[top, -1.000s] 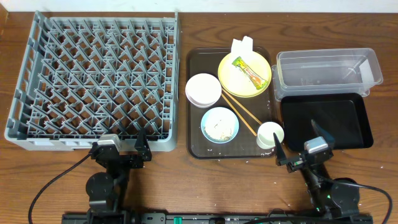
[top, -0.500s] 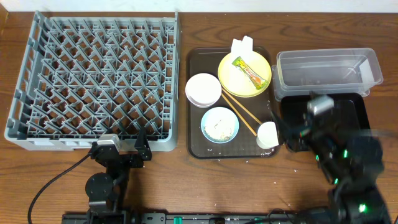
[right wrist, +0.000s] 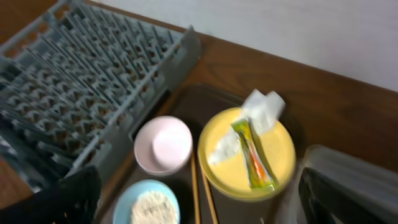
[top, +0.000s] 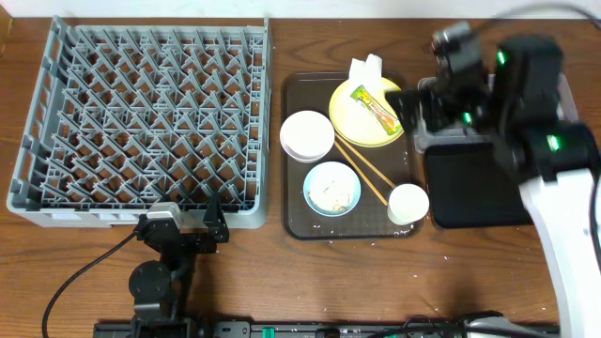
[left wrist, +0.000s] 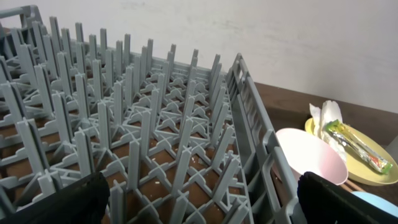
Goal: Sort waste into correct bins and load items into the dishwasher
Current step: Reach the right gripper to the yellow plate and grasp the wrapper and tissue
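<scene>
Overhead view: brown wooden table (top: 282, 272); white wall (left wrist: 249, 31) in wrist views. Right arm blurred, hiding much of clear tub (right wrist: 354, 180) behind black tray (top: 470, 188). Snack wrapper (top: 373, 106) on yellow plate (top: 352, 117), long axis diagonal, far-left to near-right; chopsticks (top: 366, 172) likewise diagonal on serving tray (top: 293, 221). Left gripper (top: 183, 225) before dish rack (top: 141, 113), right gripper (top: 411, 113) over plate's right rim; both spread wide, holding nothing.

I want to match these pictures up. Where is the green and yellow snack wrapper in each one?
Overhead: snack wrapper right of centre near the top, on the yellow plate.
Left wrist: snack wrapper at the right edge.
Right wrist: snack wrapper just right of centre.
Shared landmark: the yellow plate under it in every view.
</scene>
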Action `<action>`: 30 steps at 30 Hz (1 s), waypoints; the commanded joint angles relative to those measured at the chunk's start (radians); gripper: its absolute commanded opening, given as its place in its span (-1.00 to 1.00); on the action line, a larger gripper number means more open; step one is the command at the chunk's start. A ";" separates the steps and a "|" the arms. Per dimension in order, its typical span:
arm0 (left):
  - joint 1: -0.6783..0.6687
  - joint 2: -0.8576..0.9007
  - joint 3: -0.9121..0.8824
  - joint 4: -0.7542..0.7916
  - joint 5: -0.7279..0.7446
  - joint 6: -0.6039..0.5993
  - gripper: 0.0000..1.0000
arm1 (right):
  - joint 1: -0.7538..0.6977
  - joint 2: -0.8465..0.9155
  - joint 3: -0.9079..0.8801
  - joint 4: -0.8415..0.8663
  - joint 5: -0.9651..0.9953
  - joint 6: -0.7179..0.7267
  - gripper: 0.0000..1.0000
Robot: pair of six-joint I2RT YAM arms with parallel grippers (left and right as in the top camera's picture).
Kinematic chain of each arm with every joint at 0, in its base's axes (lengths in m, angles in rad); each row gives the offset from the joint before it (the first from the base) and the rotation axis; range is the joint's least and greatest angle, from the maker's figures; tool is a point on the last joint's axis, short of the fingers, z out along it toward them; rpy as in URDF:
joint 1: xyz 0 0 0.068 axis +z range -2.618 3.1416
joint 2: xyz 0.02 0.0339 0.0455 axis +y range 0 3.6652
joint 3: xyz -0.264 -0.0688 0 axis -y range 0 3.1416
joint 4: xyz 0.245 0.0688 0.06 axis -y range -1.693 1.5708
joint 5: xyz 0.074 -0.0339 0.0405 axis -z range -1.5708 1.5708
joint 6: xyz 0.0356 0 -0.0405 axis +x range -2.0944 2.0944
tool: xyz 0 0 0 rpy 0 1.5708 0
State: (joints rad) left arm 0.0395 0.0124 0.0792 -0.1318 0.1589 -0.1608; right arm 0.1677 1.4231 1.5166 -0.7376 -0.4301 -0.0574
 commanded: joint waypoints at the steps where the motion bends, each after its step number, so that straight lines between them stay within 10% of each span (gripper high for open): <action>1: 0.005 -0.002 0.024 0.002 0.013 -0.006 0.96 | -0.010 0.085 0.057 0.052 -0.076 0.019 0.99; 7: 0.005 -0.002 0.024 -0.089 0.013 -0.006 0.96 | 0.000 0.213 0.056 0.174 -0.118 0.121 0.89; 30: 0.005 0.005 0.024 -0.204 0.013 -0.006 0.96 | 0.262 0.659 0.056 0.279 0.715 0.439 0.75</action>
State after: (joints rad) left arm 0.0395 0.0162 0.1154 -0.3122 0.1585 -0.1608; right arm 0.4271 2.0552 1.5551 -0.4671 0.2054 0.3489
